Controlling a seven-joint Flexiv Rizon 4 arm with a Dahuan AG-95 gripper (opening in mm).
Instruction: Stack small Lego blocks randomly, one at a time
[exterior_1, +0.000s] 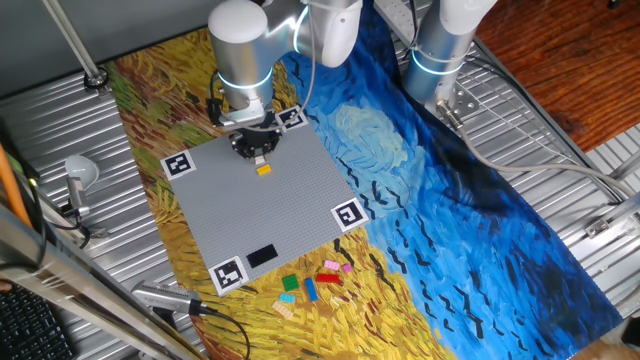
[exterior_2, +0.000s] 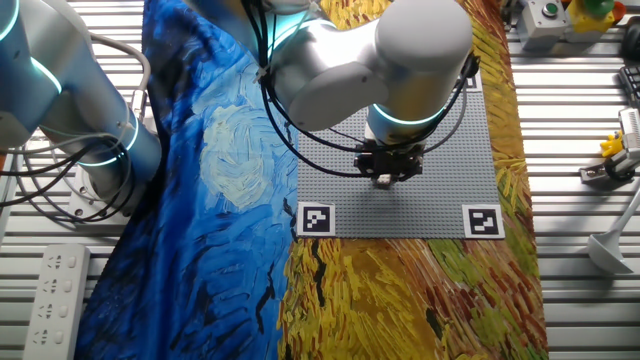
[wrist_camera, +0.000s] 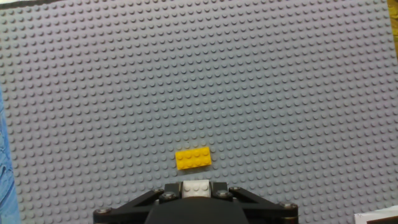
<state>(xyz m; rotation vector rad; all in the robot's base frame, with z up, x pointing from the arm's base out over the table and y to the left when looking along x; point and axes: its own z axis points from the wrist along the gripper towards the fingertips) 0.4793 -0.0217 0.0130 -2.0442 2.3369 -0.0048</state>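
Gripper (exterior_1: 257, 152) hangs over grey baseplate (exterior_1: 300, 215), clamped on a white brick (wrist_camera: 196, 186); orange-yellow brick (wrist_camera: 193, 158) sits on the studs just beside.

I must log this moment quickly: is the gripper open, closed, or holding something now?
Gripper: closed on a small white Lego block, held just above the grey baseplate near the yellow block.

Robotics lab — ribbed metal bench (exterior_1: 560, 140) w/ a painting-print cloth (exterior_1: 480, 200), two robot arm bases (exterior_1: 440, 45), loose cables (exterior_2: 60, 170), a power strip (exterior_2: 50, 290) — and a fiducial-marked grey baseplate (exterior_1: 275, 210).
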